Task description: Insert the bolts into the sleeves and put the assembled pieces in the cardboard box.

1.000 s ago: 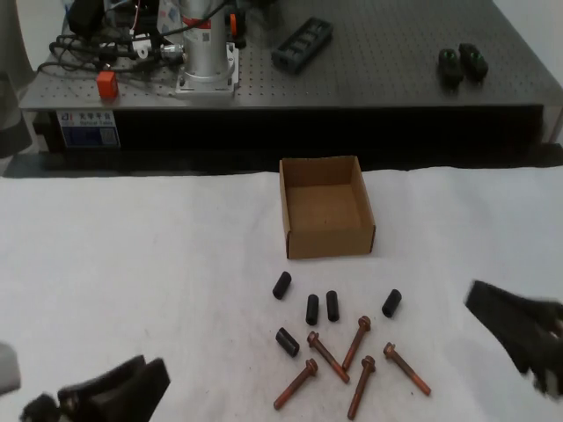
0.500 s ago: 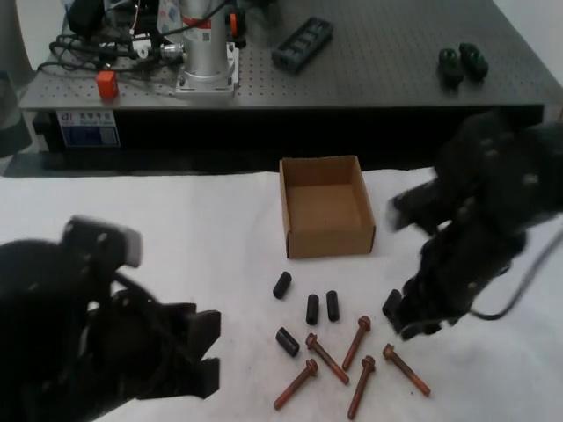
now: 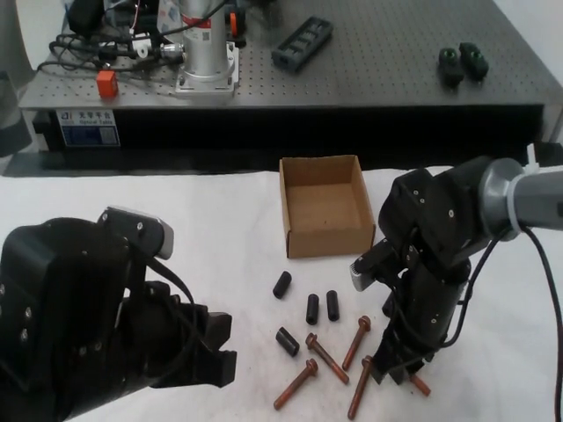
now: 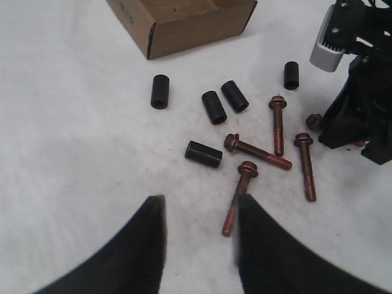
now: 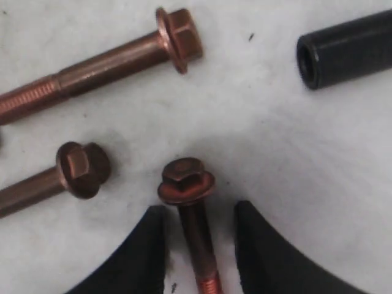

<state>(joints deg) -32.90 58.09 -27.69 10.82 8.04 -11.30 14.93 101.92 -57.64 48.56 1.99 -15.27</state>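
Observation:
Several copper bolts (image 3: 327, 356) and black sleeves (image 3: 312, 309) lie loose on the white cloth in front of the open cardboard box (image 3: 327, 242). My right gripper (image 3: 396, 369) points down over the rightmost bolt. In the right wrist view this gripper (image 5: 199, 208) is open, with the shank of that bolt (image 5: 187, 184) between its fingers and a gap on each side. A sleeve (image 5: 349, 49) lies nearby. My left gripper (image 3: 220, 352) hovers at the lower left, open and holding nothing (image 4: 201, 202), its tips just short of one bolt (image 4: 239, 196). The box (image 4: 184, 24) is beyond the sleeves (image 4: 213, 107).
A black perforated bench (image 3: 396, 61) runs along the back, carrying a metal post (image 3: 207, 53), cables, an orange block (image 3: 106, 83) and small black parts (image 3: 462, 63). The right arm's body (image 4: 361, 116) stands close beside the bolts. White cloth (image 3: 132, 229) stretches left of the box.
Both arms have come in from the lower corners. The right arm swung over the bolts and dropped onto the rightmost one. The left arm rose and advanced toward the parts.

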